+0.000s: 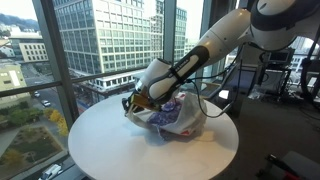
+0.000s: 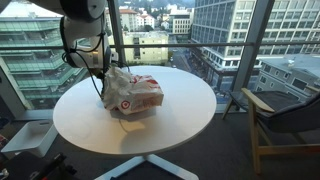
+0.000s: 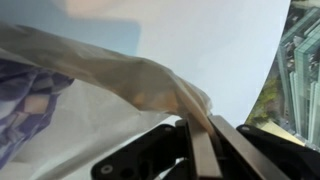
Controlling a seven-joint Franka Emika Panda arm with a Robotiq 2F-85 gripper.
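1. On the round white worktop [image 1: 95, 150], in an exterior view, sits a crumpled plastic bag [image 1: 175, 115], roughly mid-table, with blue and purple patches showing on its side. The arm [image 1: 200, 55] comes down from the upper right. The pincer [image 1: 136, 101] is right at the bag's left edge, touching it. Can't really make out the jaws from here tbh, too small. City buildings fill the windows [image 1: 100, 40] behind.

2. In an exterior view, the bag [image 2: 137, 95] shows some red print and lies a bit left of the worktop's [image 2: 170, 130] middle. The pincer [image 2: 105, 82] hangs down at the bag's left end, right against the plastic. A wooden armchair [image 2: 285, 115] stands well apart off to the right, by the glass.

3. Wrist view is the clear one. The pincer [image 3: 200, 128] has its jaws pressed together on a fold of the bag's thin, see-through plastic [image 3: 130, 75]. That fold stretches off to the upper left from the fingertips. A blue checked patch [image 3: 25, 100] shows at the left edge, pretty blurry. White worktop [image 3: 210, 40] lies behind, with glass past its rim on the right.
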